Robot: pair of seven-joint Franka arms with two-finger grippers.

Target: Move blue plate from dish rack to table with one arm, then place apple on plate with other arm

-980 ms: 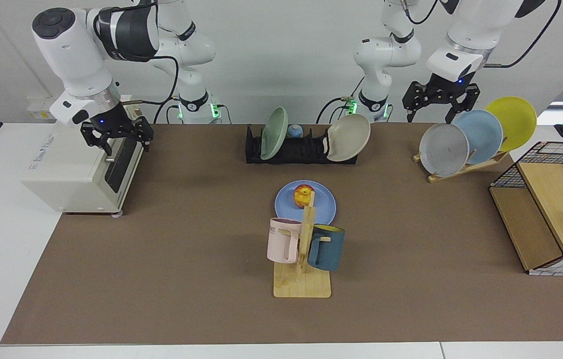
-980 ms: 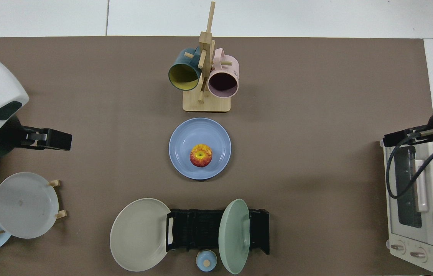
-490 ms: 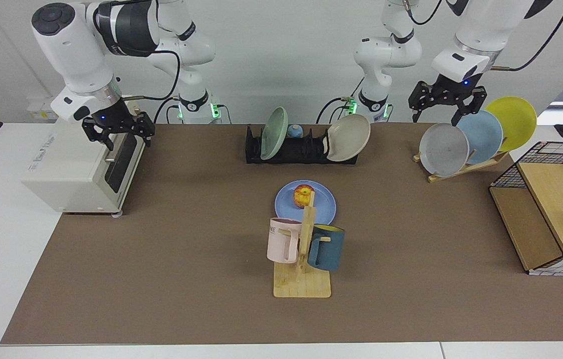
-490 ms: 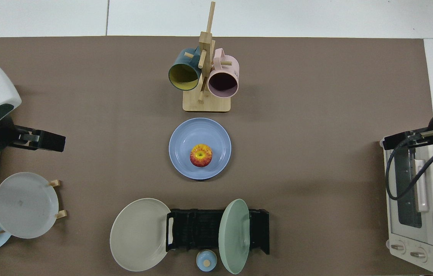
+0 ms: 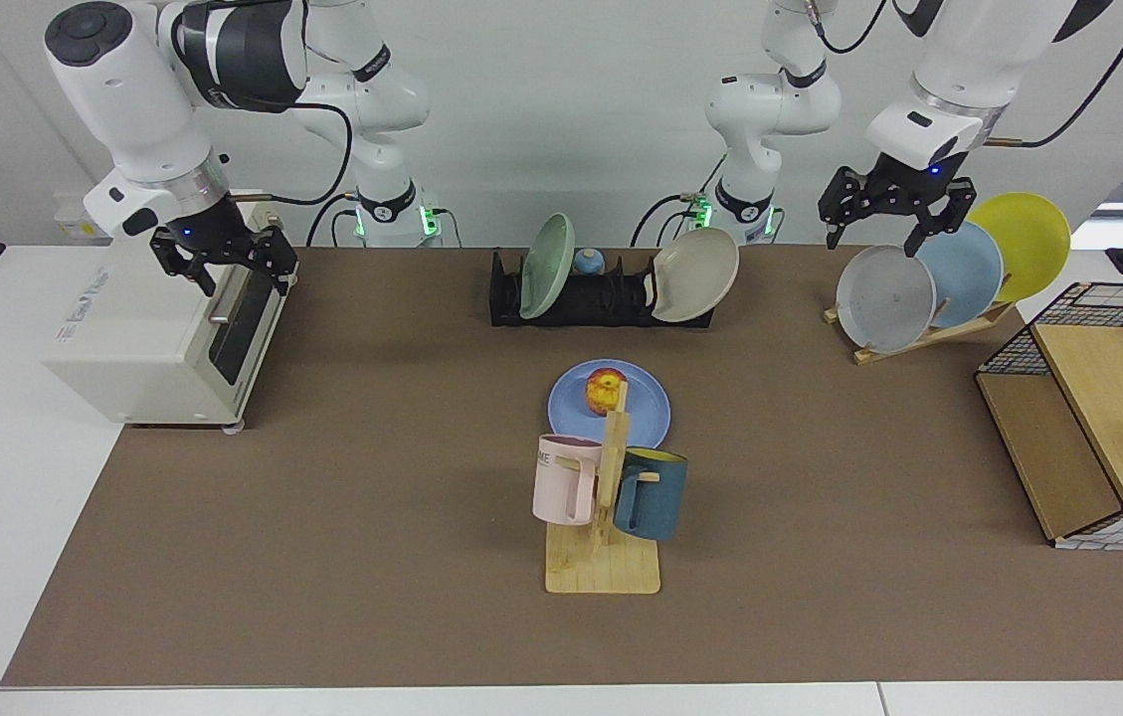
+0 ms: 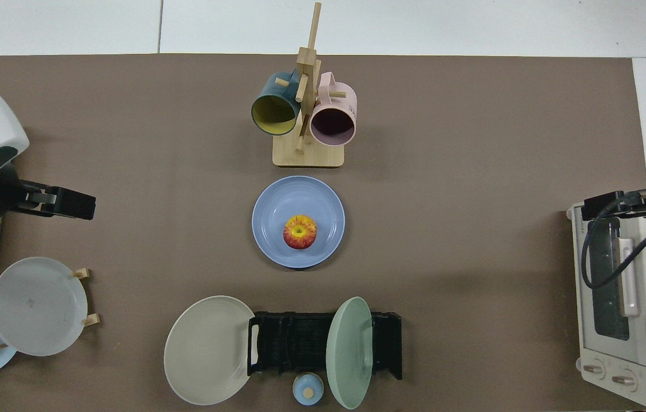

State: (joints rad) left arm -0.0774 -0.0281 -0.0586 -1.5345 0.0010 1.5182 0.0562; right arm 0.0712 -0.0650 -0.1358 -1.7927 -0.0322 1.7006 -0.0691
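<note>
Both tools, jaws wide and empty, have barely moved since earlier: right tool (image 5: 223, 261), left tool (image 5: 891, 213); apple (image 5: 605, 389) stays on the blue plate (image 5: 645, 407) between them.

Bright even overhead lighting, soft faint shadows on the brown mat (image 5: 342, 517), no glare, focus sharp throughout
</note>
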